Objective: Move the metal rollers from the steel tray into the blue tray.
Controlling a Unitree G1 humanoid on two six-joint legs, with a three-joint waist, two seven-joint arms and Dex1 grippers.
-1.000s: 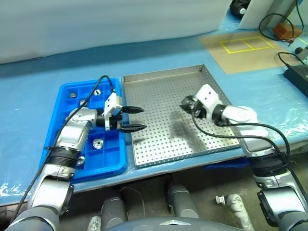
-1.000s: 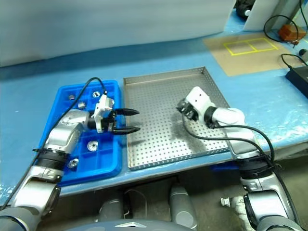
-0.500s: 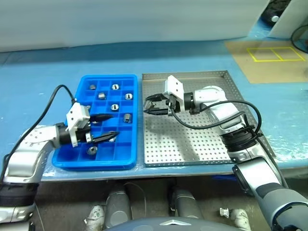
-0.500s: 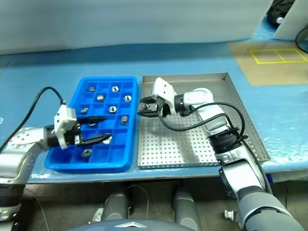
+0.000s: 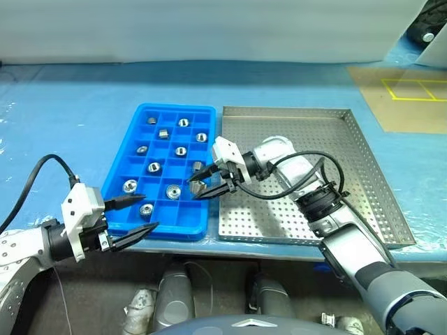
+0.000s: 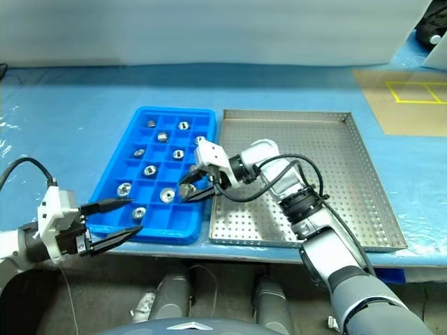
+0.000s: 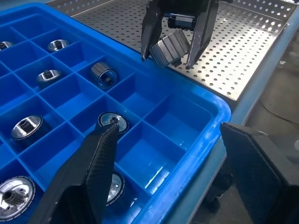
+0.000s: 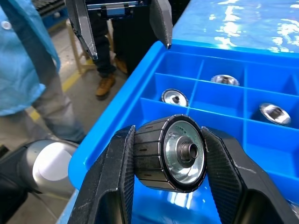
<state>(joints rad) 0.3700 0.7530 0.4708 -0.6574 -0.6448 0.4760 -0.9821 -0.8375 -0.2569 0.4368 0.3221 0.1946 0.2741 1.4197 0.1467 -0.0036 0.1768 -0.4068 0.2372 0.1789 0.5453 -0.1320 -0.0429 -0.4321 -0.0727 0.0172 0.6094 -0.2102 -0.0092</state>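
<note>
The right claw [image 5: 201, 190] is gripping one metal roller [image 8: 170, 153] between its two fingers, jaws closed snugly on the ribbed sides, with the centre hole facing the wrist camera. It is holding the roller above the near right corner of the blue tray [image 5: 117, 177], just inside the edge that borders the steel tray [image 5: 363, 160]. The left claw [image 5: 130, 216] is standing with its jaws apart and holding nothing, hovering at the near edge of the blue tray, off the table [image 5: 70, 105].

The other rollers [image 5: 154, 167] are sitting one to a compartment across the blue tray. The perforated floor of the steel tray is appearing bare where it is visible.

Procedure for the step in hand, as judged from this position:
- Centre the roller over one vacant compartment in the near rows before lowering; avoid the dividing walls.
- Lower until the roller is sitting close to the compartment floor, then part the fingers only enough to free it.
- Lift straight up so the fingers are not dragging the part out again.
- Keep the left claw away from the chosen compartment.

Limits of view: the right arm is covering part of the steel tray floor, so a remaining roller there cannot be ruled out. Which compartment lies directly beneath the held roller cannot be told.
</note>
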